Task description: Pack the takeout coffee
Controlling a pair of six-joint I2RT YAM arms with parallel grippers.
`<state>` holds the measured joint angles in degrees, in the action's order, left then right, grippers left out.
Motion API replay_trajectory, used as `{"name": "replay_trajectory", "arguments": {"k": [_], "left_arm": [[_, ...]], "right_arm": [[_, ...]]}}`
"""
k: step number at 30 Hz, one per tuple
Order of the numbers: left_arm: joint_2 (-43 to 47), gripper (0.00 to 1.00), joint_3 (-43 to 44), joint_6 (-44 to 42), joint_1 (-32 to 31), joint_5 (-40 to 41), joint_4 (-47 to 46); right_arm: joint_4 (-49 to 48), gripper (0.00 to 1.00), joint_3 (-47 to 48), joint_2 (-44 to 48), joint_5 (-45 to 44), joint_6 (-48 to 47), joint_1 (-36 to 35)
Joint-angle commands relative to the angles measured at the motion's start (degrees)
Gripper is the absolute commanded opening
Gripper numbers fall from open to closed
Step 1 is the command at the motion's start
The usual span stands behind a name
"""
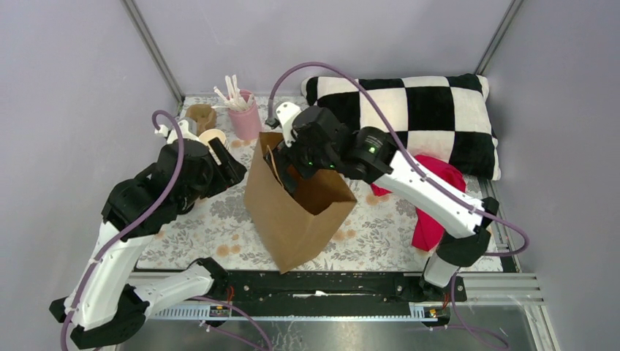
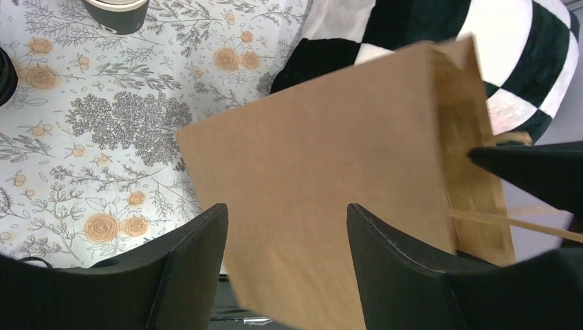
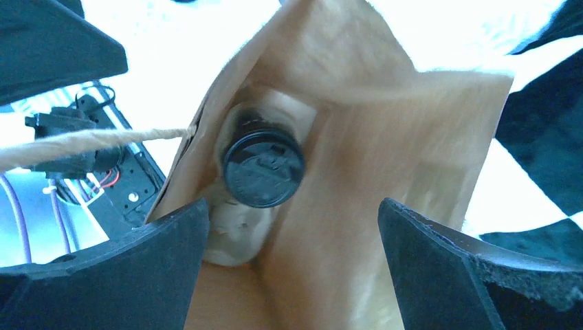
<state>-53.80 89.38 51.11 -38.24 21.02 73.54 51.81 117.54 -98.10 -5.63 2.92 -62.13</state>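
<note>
The takeout coffee [image 3: 262, 167], a black cup with a round black sip lid, sits inside the open brown paper bag [image 1: 296, 208] near its bottom. It shows only in the right wrist view. My right gripper [image 3: 292, 227] is open and empty, hovering over the bag's mouth above the cup; in the top view it is at the bag's rear opening [image 1: 291, 175]. My left gripper [image 2: 285, 230] is open and empty, just left of the bag [image 2: 330, 206], facing its side wall; in the top view it is beside the bag [image 1: 230, 167].
A pink holder [image 1: 246, 117] with white sticks, a lidless cup [image 1: 199, 115] and loose lids stand at the back left. A black-and-white checked pillow [image 1: 417, 110] and a red cloth [image 1: 439, 197] lie to the right. A cup [image 2: 117, 10] shows at the left wrist view's top.
</note>
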Motion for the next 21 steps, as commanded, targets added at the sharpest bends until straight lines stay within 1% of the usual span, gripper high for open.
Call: {"name": "replay_trajectory", "arguments": {"k": [1,3,6,8,11,16,18,21], "left_arm": [[-0.8,0.68,0.0,0.8,-0.2,-0.9,-2.3],[-1.2,0.68,0.3,0.5,-0.3,-0.8,-2.3],[-1.8,0.68,0.0,0.0,-0.3,-1.8,-3.4],[-1.8,0.67,-0.7,-0.3,-0.3,-3.0,-4.8],[-0.8,0.67,-2.7,-1.4,-0.3,-6.5,-9.4],[1.2,0.62,-10.2,-1.7,-0.3,-10.3,-16.2],[0.8,0.57,-12.2,-1.7,-0.2,-11.8,-17.3],[-0.7,0.53,-13.4,-1.9,-0.2,-13.2,-17.7]], "right_arm": [[-3.5,0.99,3.3,6.2,-3.9,0.3,0.1],[-5.6,0.99,2.4,7.8,-3.2,0.2,0.1],[-8.3,0.99,-1.6,8.6,-2.0,0.2,0.1],[-7.0,0.97,-1.5,7.1,-2.6,0.7,0.1],[-5.0,0.95,0.1,5.3,-3.0,0.8,0.1],[-3.9,0.94,0.3,4.9,-6.3,-0.1,0.1],[-2.2,0.93,1.1,4.4,-7.8,-0.6,0.0],[0.5,0.92,2.1,3.2,-10.5,-1.2,0.1]]}}
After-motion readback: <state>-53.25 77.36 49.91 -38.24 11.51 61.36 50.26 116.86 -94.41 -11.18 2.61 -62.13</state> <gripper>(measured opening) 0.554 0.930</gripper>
